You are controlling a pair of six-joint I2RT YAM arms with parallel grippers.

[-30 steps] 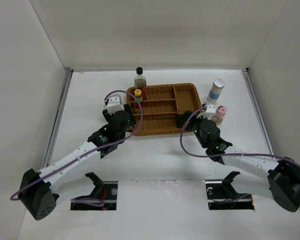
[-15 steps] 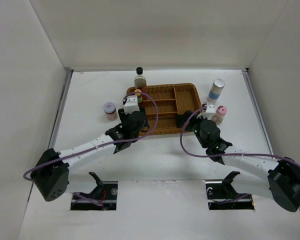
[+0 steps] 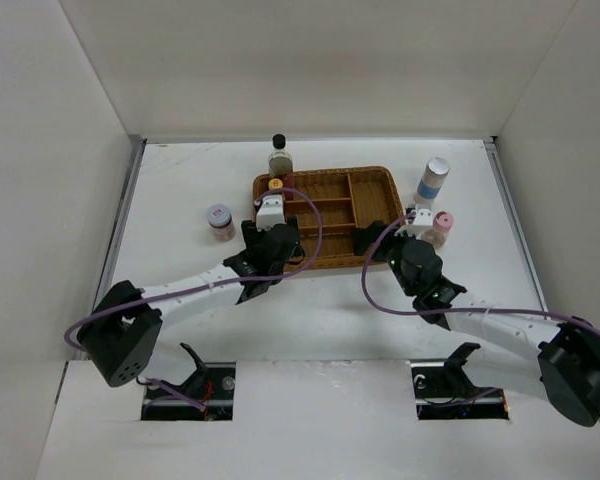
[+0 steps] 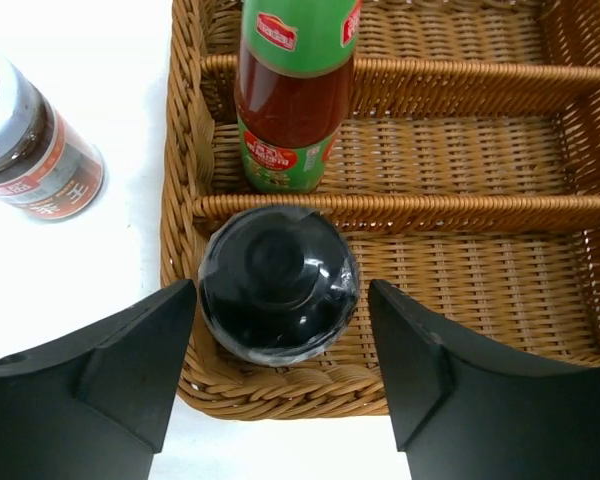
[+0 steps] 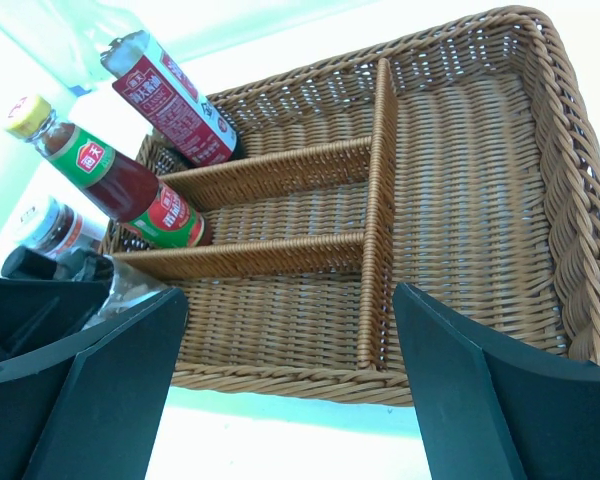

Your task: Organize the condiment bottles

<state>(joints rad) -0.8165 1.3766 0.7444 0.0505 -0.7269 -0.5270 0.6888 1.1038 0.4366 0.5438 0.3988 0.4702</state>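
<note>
Left tool [image 4: 280, 300] astride dark squat bottle [image 4: 278, 270]

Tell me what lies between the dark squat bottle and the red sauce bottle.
A wicker divider separates the dark squat bottle from the red sauce bottle; the left wrist view shows it.

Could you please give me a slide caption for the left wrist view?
Left gripper open around the dark bottle standing in the tray's nearest compartment, sauce bottle one compartment behind.

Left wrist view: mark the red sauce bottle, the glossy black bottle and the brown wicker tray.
red sauce bottle [image 4: 290, 105], left wrist view, red body
glossy black bottle [image 4: 278, 283], left wrist view, domed top
brown wicker tray [image 4: 460, 207], left wrist view, near divider
</note>
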